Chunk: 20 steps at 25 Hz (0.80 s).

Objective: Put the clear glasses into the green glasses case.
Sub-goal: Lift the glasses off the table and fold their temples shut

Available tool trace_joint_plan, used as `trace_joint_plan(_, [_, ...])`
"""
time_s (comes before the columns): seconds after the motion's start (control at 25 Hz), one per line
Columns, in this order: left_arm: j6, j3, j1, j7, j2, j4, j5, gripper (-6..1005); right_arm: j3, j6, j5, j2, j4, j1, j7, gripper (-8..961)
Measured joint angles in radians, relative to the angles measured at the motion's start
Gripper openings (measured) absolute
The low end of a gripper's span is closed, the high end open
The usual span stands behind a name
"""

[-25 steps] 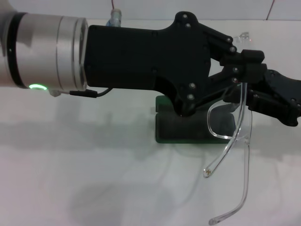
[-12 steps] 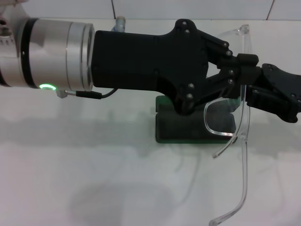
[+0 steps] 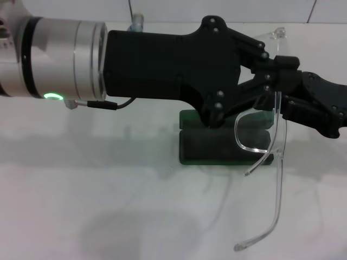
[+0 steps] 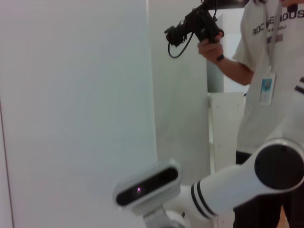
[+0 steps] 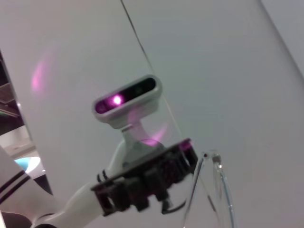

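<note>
In the head view my left gripper [image 3: 279,70] reaches across from the left, shut on the clear glasses [image 3: 255,135] near one hinge. The glasses hang in the air, lens edge up and both temples dangling toward the table. My right gripper [image 3: 290,108] comes in from the right, right beside that hinge; whether it grips is hidden. Below them lies the green glasses case [image 3: 217,143], its dark lining facing up and partly covered by the left gripper. The right wrist view shows a clear temple of the glasses [image 5: 211,190].
The white table [image 3: 108,206] stretches around the case. A small pale object [image 3: 138,21] stands at the back edge behind my left arm. In the left wrist view a person [image 4: 270,71] with a camera stands beyond a white wall.
The glasses have risen slightly. The nearer temple has swung up and inward, and the longer one's tip has lifted a little. Both grippers stayed nearly in place.
</note>
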State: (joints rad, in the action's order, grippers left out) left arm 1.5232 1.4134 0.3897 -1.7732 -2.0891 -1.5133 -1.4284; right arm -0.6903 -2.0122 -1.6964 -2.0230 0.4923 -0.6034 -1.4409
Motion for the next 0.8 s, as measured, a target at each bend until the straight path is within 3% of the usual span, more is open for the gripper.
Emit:
trace_joint_plan(0.6, [-0.002,-0.012,0.002,-0.011,-0.003,0.05,0.05,75,-0.026,0.03,0.033,-0.005,-0.051,-0.036,0.063,115])
trace_joint_plan(0.8, [-0.006,-0.015,0.003,-0.004,-0.003,0.074,0.058,74,-0.084,0.027,0.108,-0.005,-0.053,-0.035,0.073,115])
